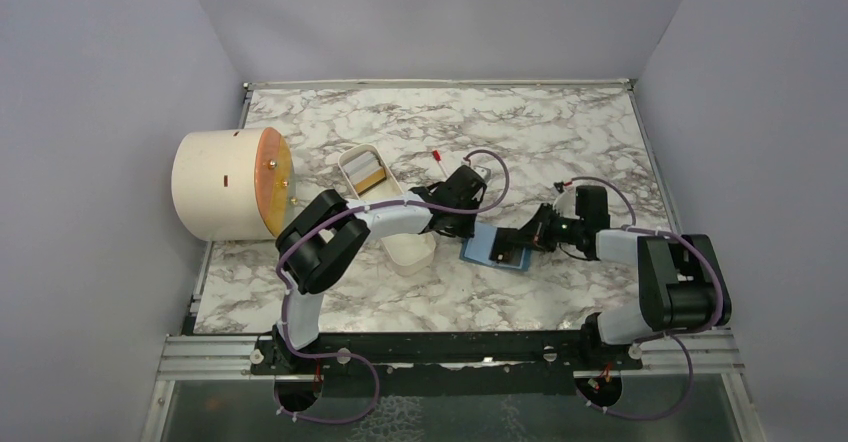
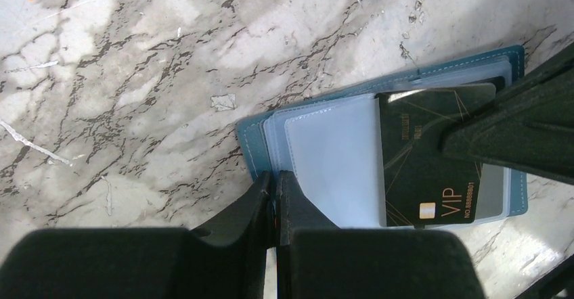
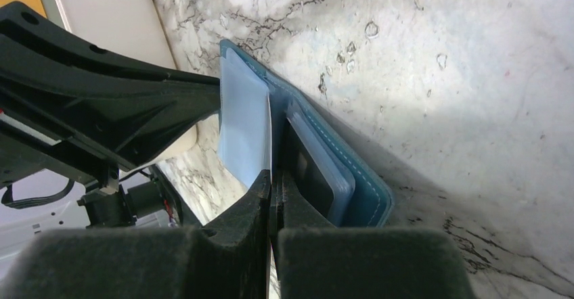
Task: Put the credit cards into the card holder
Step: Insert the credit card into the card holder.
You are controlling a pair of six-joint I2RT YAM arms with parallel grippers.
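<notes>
Card holder [image 1: 490, 247]: just right of the white tray [image 1: 412, 252].
Dark card [image 2: 420, 170]: you see it partly sleeved, its top hidden under a right finger.
Left gripper [image 2: 274, 184]: pinched on the holder's tray-side edge.
Right gripper [image 3: 273, 180]: closed on a clear sleeve.

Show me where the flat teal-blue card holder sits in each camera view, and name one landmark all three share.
Top external: the flat teal-blue card holder lies just right of centre.
Left wrist: the card holder fills the right of the picture, lying open.
Right wrist: the card holder runs diagonally from upper centre to lower right.
Shared landmark: the white-and-grey marble tabletop beneath it.
</notes>
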